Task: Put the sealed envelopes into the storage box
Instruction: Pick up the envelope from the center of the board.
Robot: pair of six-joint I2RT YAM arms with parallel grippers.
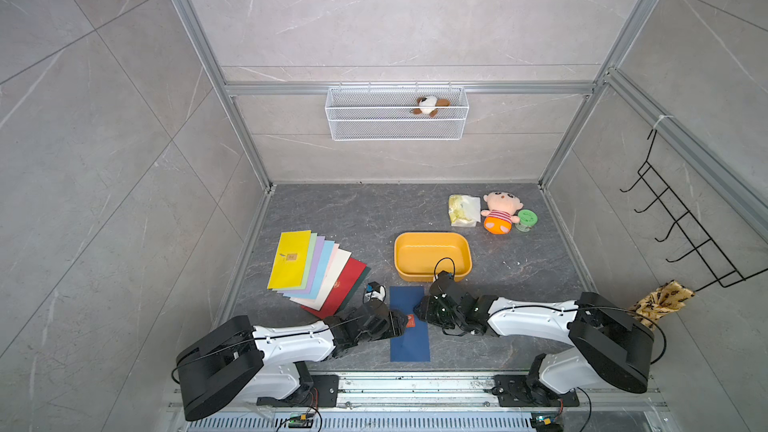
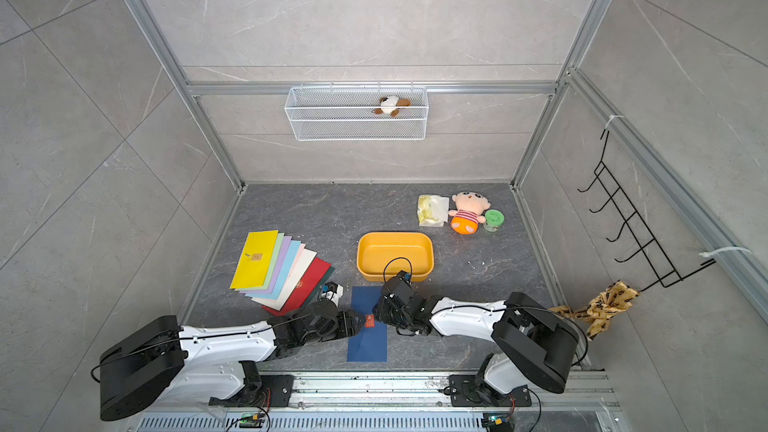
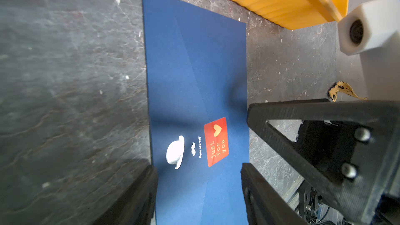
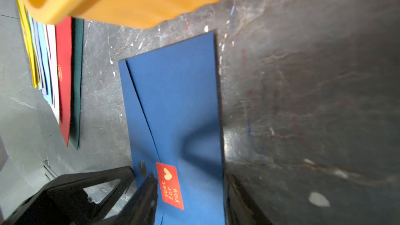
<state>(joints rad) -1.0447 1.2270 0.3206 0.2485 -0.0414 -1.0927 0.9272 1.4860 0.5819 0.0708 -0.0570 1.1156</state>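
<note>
Far left on the bench (image 1: 353,218), the fanned envelopes (image 1: 316,272) lie overlapped; none is in the storage box (image 1: 432,236).

Left claw (image 3: 198,166): jaws apart, straddling the navy envelope (image 1: 409,344) across its width. That envelope lies flat, just short of the box.

Right claw (image 4: 190,176): jaws moderately apart, one finger beside the red seal (image 4: 170,186), the other at the long edge.

Recommended: let one claw pin the paper while the other works under an edge. Lift level, clear the near rim, lay it lengthwise.

Not established: whether any finger actually touches paper. The envelope's near end is cut off in both wrist views, and the fan's lowest sheets are largely covered.
</note>
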